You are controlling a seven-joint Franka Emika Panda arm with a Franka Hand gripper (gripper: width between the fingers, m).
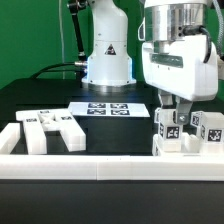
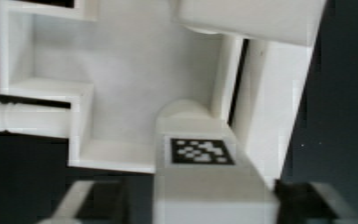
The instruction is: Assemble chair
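Since the gripper (image 1: 176, 110) sits low over the half-built chair (image 1: 168, 142), note it as gripping, not just straddling. In the wrist view its fingers (image 2: 91, 205) stand either side of a tagged bar (image 2: 202, 150) and are still closed on it, though that view is soft. The bar lies against a bigger white slab (image 2: 123, 90) with raised edges. You can't tell from here whether the joint is fully seated.

The chair stands at the exterior view's right, just behind the white border wall (image 1: 100, 165). More loose pieces (image 1: 55, 130) lie well apart at the exterior view's left, also against the wall. The marker board (image 1: 112, 108) lies flat on the table (image 1: 40, 100) between them, further back.

Step, as a judgement: one part is set into the chair and you're letting go. The next move calls for a straight lift clear of the bar without nudging it, then a reach across to the loose pieces. The risk is a finger dragging the bar out on the way up.
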